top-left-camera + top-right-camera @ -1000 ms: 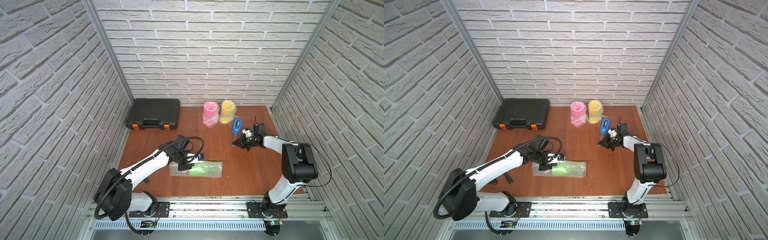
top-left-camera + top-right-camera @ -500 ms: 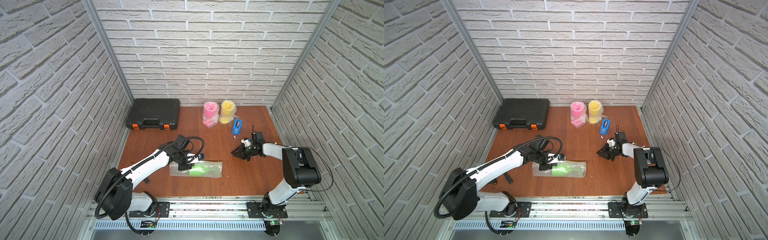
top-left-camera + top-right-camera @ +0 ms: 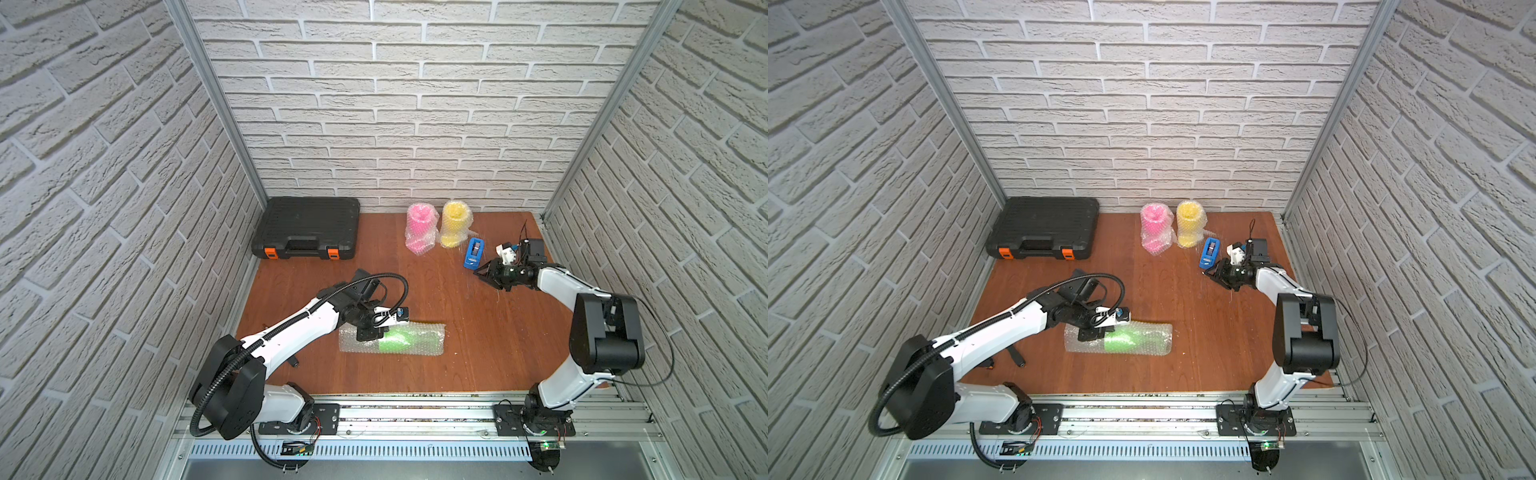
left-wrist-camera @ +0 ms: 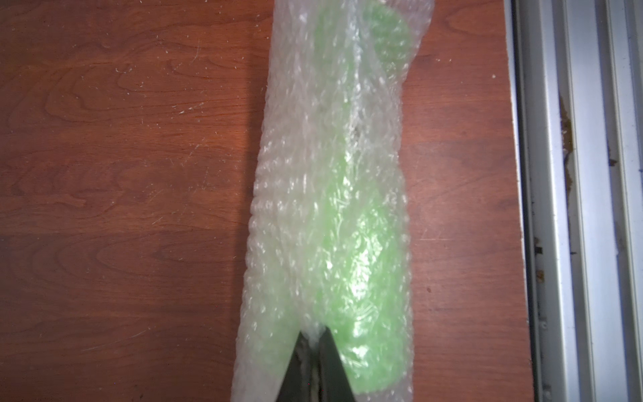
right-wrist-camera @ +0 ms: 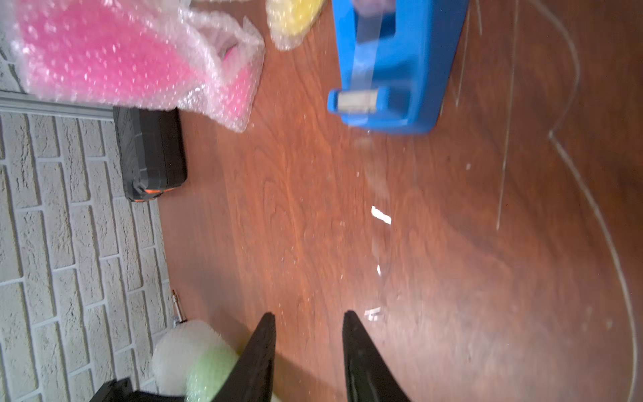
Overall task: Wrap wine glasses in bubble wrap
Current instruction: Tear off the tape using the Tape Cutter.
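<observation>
**Right jaws part beside tape dispenser**

Up front, the left gripper (image 4: 315, 334) pinches the bubble wrap (image 3: 428, 338) rolled round the lying green goblet (image 3: 397, 340). Beyond, the right gripper (image 5: 309, 314), shut a second ago, gapes empty by the blue tape dispenser (image 3: 473, 251), so taping looks unfinished. Pink goblet (image 3: 419, 228) and yellow goblet (image 3: 454, 226) stand wrapped behind.

White brick walls (image 3: 415, 104) enclose a reddish-brown wooden bench (image 3: 478, 353) on three sides; an aluminium rail (image 3: 415, 415) runs along its near edge.
</observation>
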`<action>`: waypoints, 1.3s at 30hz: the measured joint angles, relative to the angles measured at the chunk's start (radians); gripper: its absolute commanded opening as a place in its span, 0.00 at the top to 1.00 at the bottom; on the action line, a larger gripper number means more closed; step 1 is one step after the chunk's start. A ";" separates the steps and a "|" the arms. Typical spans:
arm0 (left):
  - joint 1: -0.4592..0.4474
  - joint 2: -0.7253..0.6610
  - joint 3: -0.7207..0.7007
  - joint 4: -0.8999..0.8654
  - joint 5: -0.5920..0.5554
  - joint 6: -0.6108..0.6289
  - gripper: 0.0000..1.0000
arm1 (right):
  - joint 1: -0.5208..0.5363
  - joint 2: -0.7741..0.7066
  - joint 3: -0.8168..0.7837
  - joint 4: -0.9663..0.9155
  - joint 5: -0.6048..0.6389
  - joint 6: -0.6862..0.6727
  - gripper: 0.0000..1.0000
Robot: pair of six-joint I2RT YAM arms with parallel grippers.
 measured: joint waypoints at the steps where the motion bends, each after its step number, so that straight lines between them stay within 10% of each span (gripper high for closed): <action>1: 0.000 0.000 0.000 0.000 0.000 0.000 0.92 | -0.002 0.032 0.023 0.011 -0.001 -0.010 0.65; 20: -0.002 0.007 0.003 0.000 0.003 0.000 0.93 | 0.002 0.306 0.163 0.140 -0.032 -0.084 0.58; 39: -0.002 0.012 0.008 0.000 0.002 0.000 0.93 | 0.013 0.281 0.159 0.185 -0.029 -0.079 0.80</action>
